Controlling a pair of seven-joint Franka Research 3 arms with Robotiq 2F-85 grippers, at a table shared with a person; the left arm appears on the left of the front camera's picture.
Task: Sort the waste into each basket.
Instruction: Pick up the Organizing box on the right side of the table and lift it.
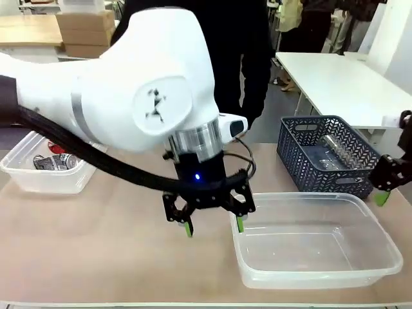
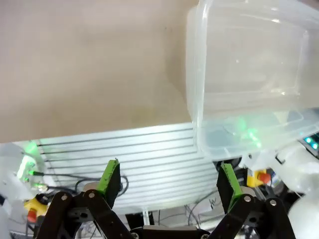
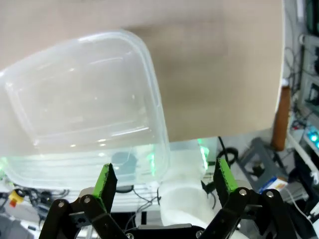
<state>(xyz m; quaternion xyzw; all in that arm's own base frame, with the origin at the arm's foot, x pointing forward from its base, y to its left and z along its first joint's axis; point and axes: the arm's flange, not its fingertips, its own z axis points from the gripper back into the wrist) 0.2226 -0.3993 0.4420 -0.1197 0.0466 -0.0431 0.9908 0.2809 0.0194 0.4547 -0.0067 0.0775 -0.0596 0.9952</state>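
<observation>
Mesh basket [image 1: 301, 162] behind right tub [image 1: 309, 278]

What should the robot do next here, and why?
Probably lower both grippers to the left and right rims of the empty clear tub. Both grippers are open and empty. The near tub holds nothing, the cans sit in the far-left tub, and the clear bottle lies in the mesh basket.

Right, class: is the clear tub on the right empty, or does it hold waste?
Empty: the clear tub shows only the table through its floor and walls; nothing lies inside.
</observation>
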